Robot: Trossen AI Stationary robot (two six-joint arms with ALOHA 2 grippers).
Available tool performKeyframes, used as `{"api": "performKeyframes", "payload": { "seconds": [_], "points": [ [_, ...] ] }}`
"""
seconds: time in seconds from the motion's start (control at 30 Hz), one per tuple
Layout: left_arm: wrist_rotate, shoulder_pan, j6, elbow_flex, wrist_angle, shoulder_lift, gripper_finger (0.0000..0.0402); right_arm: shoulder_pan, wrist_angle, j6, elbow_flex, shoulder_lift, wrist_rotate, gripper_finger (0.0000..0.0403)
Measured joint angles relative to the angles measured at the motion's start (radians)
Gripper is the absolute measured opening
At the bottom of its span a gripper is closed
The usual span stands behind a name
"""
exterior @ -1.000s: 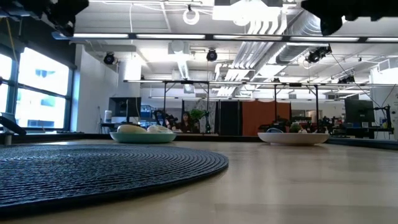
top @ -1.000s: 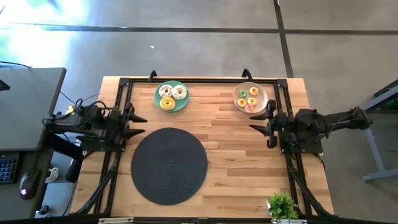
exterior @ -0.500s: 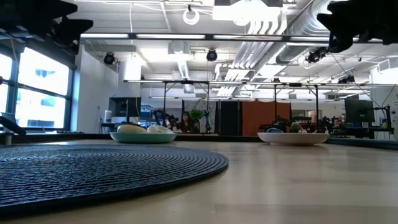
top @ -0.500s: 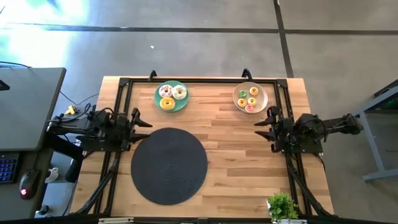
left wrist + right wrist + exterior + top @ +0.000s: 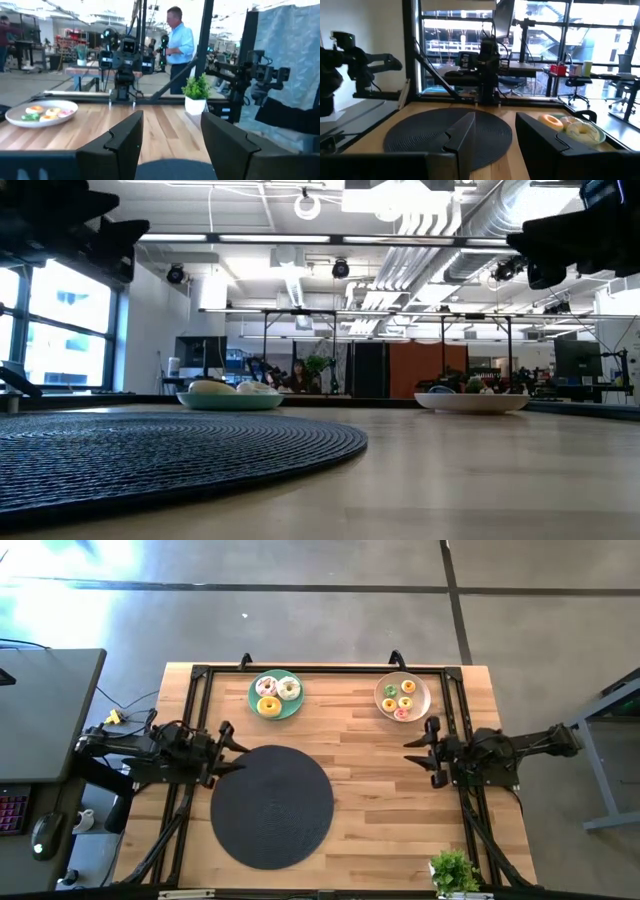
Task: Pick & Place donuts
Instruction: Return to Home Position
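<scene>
Three larger frosted donuts [image 5: 272, 695] lie on a green plate [image 5: 252, 700] at the table's far side, also seen as donuts [image 5: 570, 126] in the right wrist view. Several tiny donuts [image 5: 401, 698] lie on a beige plate [image 5: 381, 688] far right, and as tiny donuts [image 5: 41, 113] in the left wrist view. My left gripper [image 5: 236, 746] hovers open at the black mat's left rim; its wrist view shows the same gap in the left gripper [image 5: 172, 142]. My right gripper [image 5: 412, 752] hovers open right of the mat, near side of the beige plate, and shows as the right gripper [image 5: 495, 135] in its own view.
A big black round mat [image 5: 271, 805] covers the table's middle and near part. A black frame [image 5: 320, 668] runs along the far edge and both sides. A small potted plant [image 5: 453, 870] stands at the near right corner. A person [image 5: 177, 45] stands beyond the table.
Both grippers have come down a little from above the table, staying open. The left one has edged toward the mat's left rim. Donuts and plates have not moved.
</scene>
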Motion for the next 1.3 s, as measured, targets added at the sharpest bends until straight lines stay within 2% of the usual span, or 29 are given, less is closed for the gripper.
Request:
{"api": "performKeyframes", "payload": {
  "seconds": [0.23, 0.5, 1.3],
  "points": [
    [0.01, 0.0, -0.005, -0.003, -0.018, 0.001, 0.0198, 0.0, -0.006, 0.0, -0.002, 0.001, 0.031, 0.0138],
    [0.001, 0.0, -0.09, -0.004, -0.13, 0.001, 0.0198, 0.0, -0.008, -0.002, -0.002, 0.002, 0.032, 0.0138],
    [-0.03, 0.0, -0.101, -0.006, -0.131, 0.003, 0.0198, 0.0, -0.009, -0.002, -0.003, 0.002, 0.032, 0.0138]
  ]
}}
